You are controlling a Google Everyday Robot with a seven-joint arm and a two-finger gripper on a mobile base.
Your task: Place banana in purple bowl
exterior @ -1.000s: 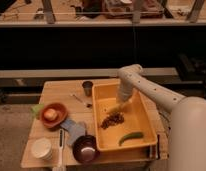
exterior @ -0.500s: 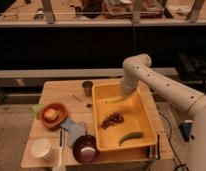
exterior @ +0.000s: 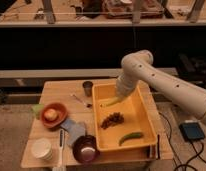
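Observation:
The banana (exterior: pixel 110 102), a slim pale yellow-green piece, hangs from my gripper above the far left part of the yellow bin (exterior: pixel 144 112). My gripper (exterior: pixel 119 94) hangs at the end of the white arm, right over the banana's right end, holding it. The purple bowl (exterior: pixel 87 148) stands on the wooden table near its front edge, left of the bin's near corner, with a dark inside. Bowl and gripper are far apart.
In the bin lie a dark grape cluster (exterior: pixel 112 120) and a green curved vegetable (exterior: pixel 130 136). On the table are an orange bowl (exterior: pixel 53 114), a white round container (exterior: pixel 42 148), a metal cup (exterior: pixel 88 88), a blue cloth (exterior: pixel 72 128) and a utensil (exterior: pixel 61 141).
The arm's elbow has risen and swung up behind the bin. The gripper has stayed over the bin's far left part, by the banana. The banana has been lifted off the bin's floor.

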